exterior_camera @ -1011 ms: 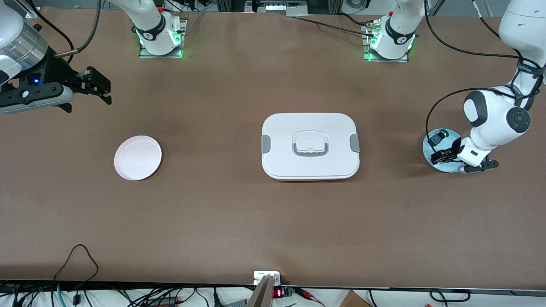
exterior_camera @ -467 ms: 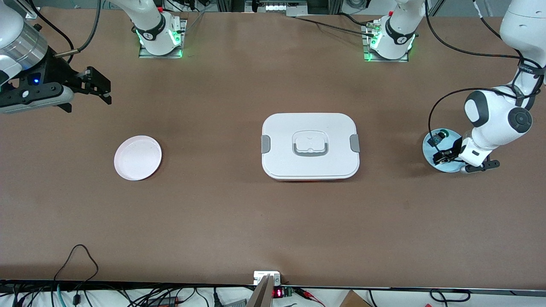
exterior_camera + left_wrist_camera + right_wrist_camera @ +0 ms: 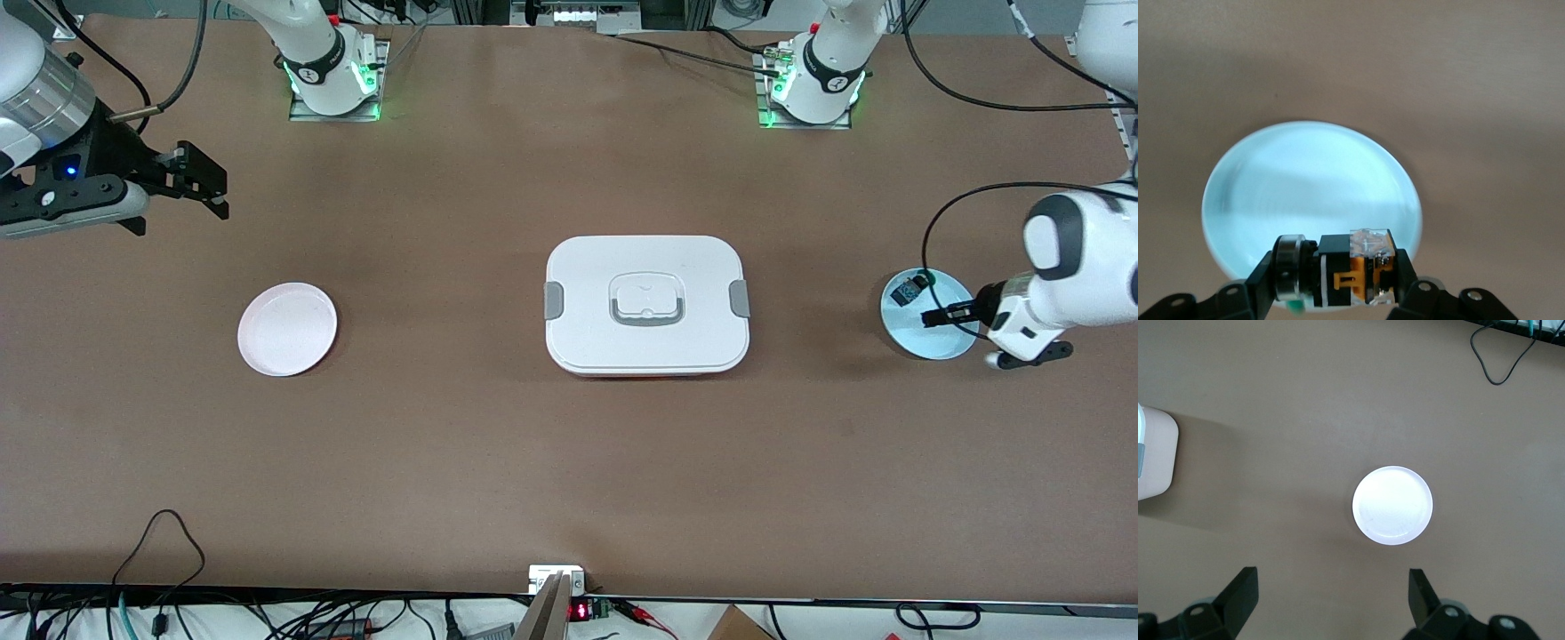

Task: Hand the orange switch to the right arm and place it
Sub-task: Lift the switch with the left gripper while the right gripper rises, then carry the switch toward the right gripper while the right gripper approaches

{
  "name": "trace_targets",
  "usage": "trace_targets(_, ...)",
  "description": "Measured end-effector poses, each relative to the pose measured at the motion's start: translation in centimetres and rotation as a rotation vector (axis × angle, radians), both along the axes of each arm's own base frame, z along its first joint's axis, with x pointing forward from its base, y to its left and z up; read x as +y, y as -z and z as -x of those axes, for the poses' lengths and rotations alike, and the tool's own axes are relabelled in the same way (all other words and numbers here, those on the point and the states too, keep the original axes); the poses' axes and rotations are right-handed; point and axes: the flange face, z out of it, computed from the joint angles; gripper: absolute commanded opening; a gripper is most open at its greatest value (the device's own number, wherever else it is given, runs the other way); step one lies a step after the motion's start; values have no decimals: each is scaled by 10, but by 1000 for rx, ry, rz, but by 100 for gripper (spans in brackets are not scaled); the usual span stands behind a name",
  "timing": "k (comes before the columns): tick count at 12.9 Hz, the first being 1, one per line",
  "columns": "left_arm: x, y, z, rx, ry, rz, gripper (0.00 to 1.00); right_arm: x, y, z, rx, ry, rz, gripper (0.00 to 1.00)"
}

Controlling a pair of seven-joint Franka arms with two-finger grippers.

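The orange switch (image 3: 1351, 270), a black block with orange parts and a silver ring, is clamped between the fingers of my left gripper (image 3: 1335, 272). That left gripper (image 3: 933, 317) hangs shut over the light-blue plate (image 3: 942, 342) at the left arm's end of the table, and the switch is hard to make out in the front view. My right gripper (image 3: 200, 182) waits open in the air at the right arm's end of the table. In the right wrist view the gripper (image 3: 1331, 593) has nothing between its fingers, and the white plate (image 3: 1392, 505) lies below.
A green-capped black switch (image 3: 909, 290) still lies on the light-blue plate (image 3: 1305, 180). A white lidded box (image 3: 646, 304) with grey latches sits mid-table. The white plate (image 3: 287, 329) lies toward the right arm's end. Cables trail along the table edge nearest the front camera.
My left gripper has shut on the orange switch and lifted it off the light-blue plate, and its wrist has swung out toward the left arm's end. The right arm has barely moved.
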Motion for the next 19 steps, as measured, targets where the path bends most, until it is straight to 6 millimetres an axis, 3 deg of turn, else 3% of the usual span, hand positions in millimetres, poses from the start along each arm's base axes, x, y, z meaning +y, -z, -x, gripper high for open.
trace_targets(2,-7,-47,-14,41,11,27,43,-4,1,-1,3,8,1,100)
trace_targets(4,-22,-75,-21,79,37,57,37,-4,2,0,12,6,2,100)
trace_targets(7,-57,-100,-29,69,161,201,19,1,6,1,33,-1,6,100)
trace_targets(10,-86,-115,-31,10,261,482,19,4,21,4,112,-6,19,100)
trace_targets(14,-111,-142,-34,-147,402,801,18,29,49,-2,198,-16,-121,100)
trace_targets(16,-145,-158,-40,-243,472,909,12,46,64,-7,253,-13,-250,100)
trace_targets(19,-219,-182,-47,-378,608,1041,12,74,96,-18,362,13,-481,100)
